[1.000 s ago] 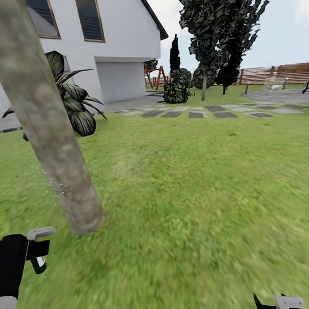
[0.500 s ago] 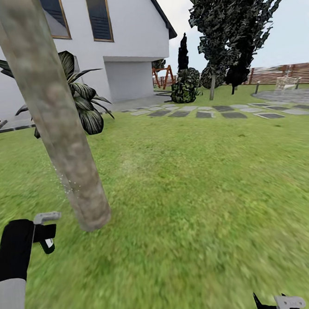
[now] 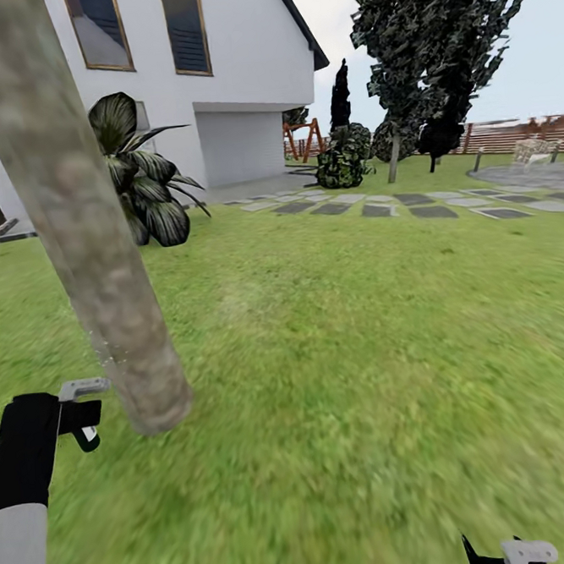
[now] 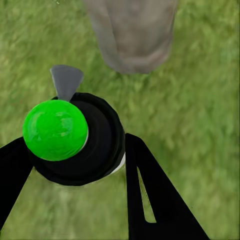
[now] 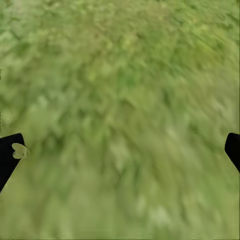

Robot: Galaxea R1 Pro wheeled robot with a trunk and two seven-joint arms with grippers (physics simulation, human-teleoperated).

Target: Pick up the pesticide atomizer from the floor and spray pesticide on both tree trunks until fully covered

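Gripping the black pesticide atomizer with its bright green round cap (image 4: 55, 129) and grey nozzle, the left gripper (image 4: 75, 165) has both black fingers closed against the bottle's sides. Nozzle points at the thick mottled grey-beige tree trunk (image 3: 82, 221), near left, base just beyond the atomizer. Fine white pesticide specks (image 3: 108, 351) dot the trunk's lower left edge. Right gripper (image 5: 120, 150) hangs over blurry green grass lawn (image 3: 364, 352), fingertips wide apart, nothing between them. Far: white house (image 3: 240, 73), grey stone paving slabs (image 3: 395, 205), brown slat fence (image 3: 516, 136).
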